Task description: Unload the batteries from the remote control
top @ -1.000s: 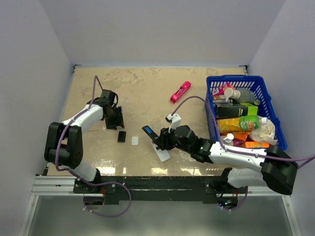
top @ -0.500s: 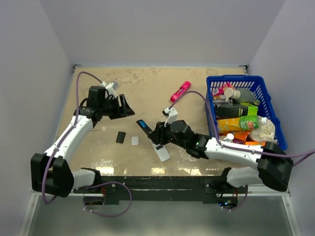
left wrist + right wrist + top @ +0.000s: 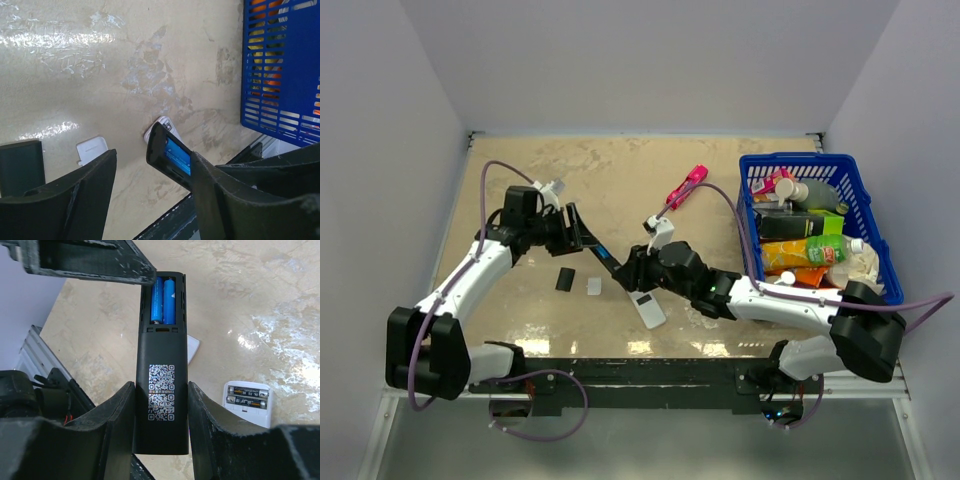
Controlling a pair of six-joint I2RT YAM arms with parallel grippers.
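Right gripper (image 3: pixel 161 390) clamps black remote (image 3: pixel 161 350), cover off; both blue batteries (image 3: pixel 162 300) sit in its bay. Left gripper (image 3: pixel 150 160) spread open at that end. On tabletop (image 3: pixel 250 290), white remote (image 3: pixel 248 410) holds greyish cells (image 3: pixel 247 395). Nothing unloaded yet.

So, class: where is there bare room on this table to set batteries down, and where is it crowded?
Free: the far table strip left of the pink pack; the near edge between the left arm and the white remote. Crowded: the middle, around the black remote; the basket is full.
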